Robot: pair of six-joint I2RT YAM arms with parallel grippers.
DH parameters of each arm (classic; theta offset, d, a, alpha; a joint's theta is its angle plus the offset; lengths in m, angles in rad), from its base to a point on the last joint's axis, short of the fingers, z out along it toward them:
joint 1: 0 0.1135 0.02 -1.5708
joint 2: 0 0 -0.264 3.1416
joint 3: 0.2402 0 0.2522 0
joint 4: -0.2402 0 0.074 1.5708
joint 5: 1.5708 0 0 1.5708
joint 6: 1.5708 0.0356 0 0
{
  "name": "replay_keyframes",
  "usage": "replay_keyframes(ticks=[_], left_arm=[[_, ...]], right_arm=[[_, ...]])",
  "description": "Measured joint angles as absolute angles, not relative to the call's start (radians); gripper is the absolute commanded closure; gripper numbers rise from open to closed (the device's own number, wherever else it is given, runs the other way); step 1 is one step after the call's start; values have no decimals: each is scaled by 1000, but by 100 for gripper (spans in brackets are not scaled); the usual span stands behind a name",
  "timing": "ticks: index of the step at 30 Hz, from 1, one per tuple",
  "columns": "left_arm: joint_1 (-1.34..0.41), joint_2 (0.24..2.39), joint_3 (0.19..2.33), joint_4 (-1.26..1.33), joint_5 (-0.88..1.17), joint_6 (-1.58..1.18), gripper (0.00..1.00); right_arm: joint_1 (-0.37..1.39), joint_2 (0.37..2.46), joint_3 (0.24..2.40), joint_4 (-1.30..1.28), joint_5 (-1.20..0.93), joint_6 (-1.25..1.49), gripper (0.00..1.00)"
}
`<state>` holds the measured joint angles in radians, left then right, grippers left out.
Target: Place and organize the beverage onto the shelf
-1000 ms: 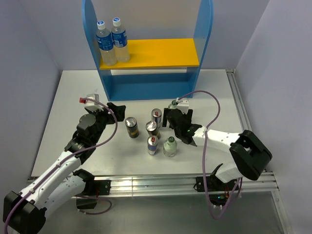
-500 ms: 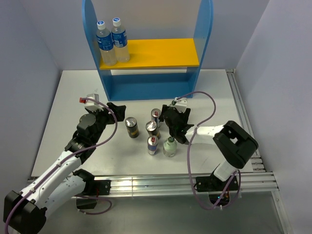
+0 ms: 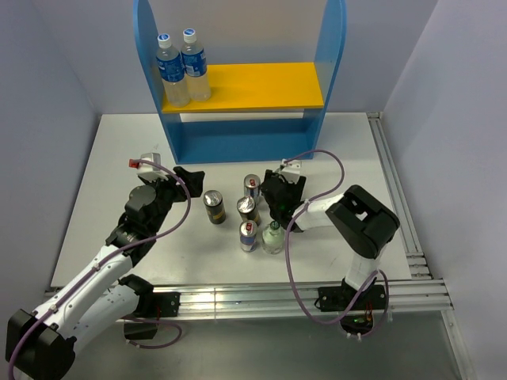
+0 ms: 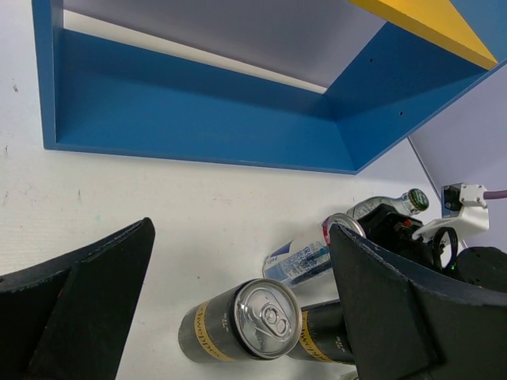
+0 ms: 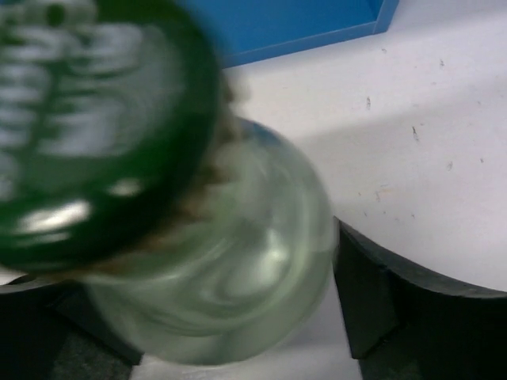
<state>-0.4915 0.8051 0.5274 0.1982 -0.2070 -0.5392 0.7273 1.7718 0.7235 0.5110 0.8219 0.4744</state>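
Trouble is likeliest in the tight cluster of drinks standing on the surface (image 3: pixel 119 158) in front of the shelf (image 3: pixel 238 142). On the left, the left tool (image 3: pixel 187 175) hangs with its fingers (image 4: pixel 87 293) spread wide and nothing between them, near a dark can (image 3: pixel 214 207). A careless reach from there could tip that can into its neighbours. Next come a second dark can (image 3: pixel 248 210), a rear silver-blue can (image 3: pixel 253 188) and a front silver-blue can (image 3: pixel 249 236), all close together. Just right of the front one stands a glass bottle (image 3: pixel 274 239), and farther back another, its green cap (image 5: pixel 95 134) filling the right wrist view. The right tool (image 3: pixel 276 222) straddles it, a finger on each side, but the blur leaves me unable to tell whether they pinch the glass or merely flank it. If the hold is loose, I judge the smooth glass could slip on lifting and knock the cans over. The purple cable (image 3: pixel 317 152) looping beside that arm might also snag. Two plastic bottles (image 3: pixel 182 67) already fill the left end of the yellow board (image 3: pixel 261 85).
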Motion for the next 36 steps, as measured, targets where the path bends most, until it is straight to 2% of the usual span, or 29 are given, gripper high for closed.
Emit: replay_keyframes(ticks=[1,3,4,6,7,9,10,16,23,30,36], left_arm=[[-491,805,527,198,-207,-539,1],[-489,805,527,199,-207,-539,1],[-489,807,527,199,-207,-540,2],[-487,809,527,199,-207,-540,2],[-487,809,527,199,-207,-540,2],[-487,809,527,199,-207,-540,2],[-486,809,527,199,-207,-540,2],[-485,810,527,199,-208,-540,2],[-485,810,527,197,-208,-540,3],[-483,810,527,197,-207,-540,1],[-481,810,527,196,-208,-540,1]], right_arm=[[727,1773,723,520,826,474,25],[727,1774,724,534,836,473,33],[726,1774,724,535,842,472,41],[726,1776,724,537,847,471,48],[726,1776,724,535,848,471,57],[726,1776,726,531,849,471,69],[726,1776,728,525,849,471,100],[727,1745,751,404,848,496,100],[741,1539,801,106,849,480,100],[748,1302,1051,-49,867,357,100],[740,1317,1330,-65,876,197,100]])
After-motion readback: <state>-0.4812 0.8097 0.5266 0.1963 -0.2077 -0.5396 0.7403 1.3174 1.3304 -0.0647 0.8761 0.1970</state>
